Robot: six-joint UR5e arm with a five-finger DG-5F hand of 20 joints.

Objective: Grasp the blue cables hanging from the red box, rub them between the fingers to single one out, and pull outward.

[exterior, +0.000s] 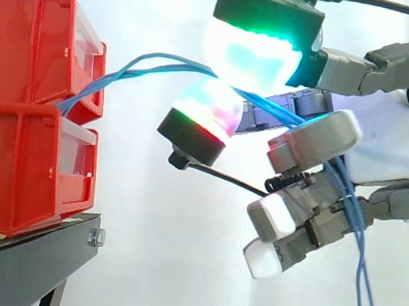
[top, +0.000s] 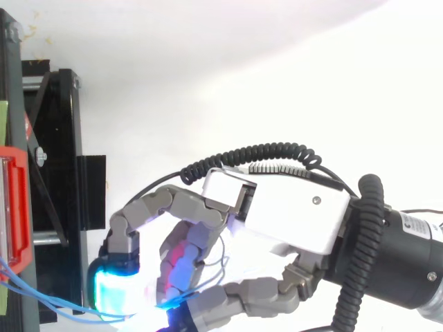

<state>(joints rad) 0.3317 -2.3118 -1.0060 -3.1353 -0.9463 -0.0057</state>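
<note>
Pinching now: the hand (top: 291, 207) has the blue cables (exterior: 146, 59) caught between two glowing fingertips (exterior: 254, 56), one pad above and one below, curled in on the strands. The cables leave the front of the red box (exterior: 30, 82), which is stacked at the edge of the black stand (exterior: 41, 257). They arch across the gap, run through that pinch, then trail past the palm and hang loose below the hand. Why pad to pad? My read: it lets the strands roll against each other so one can be singled out. The other fingers are folded lower down. Several strands sit together with slack in the arch, so the outward pull looks yet to come.
</note>
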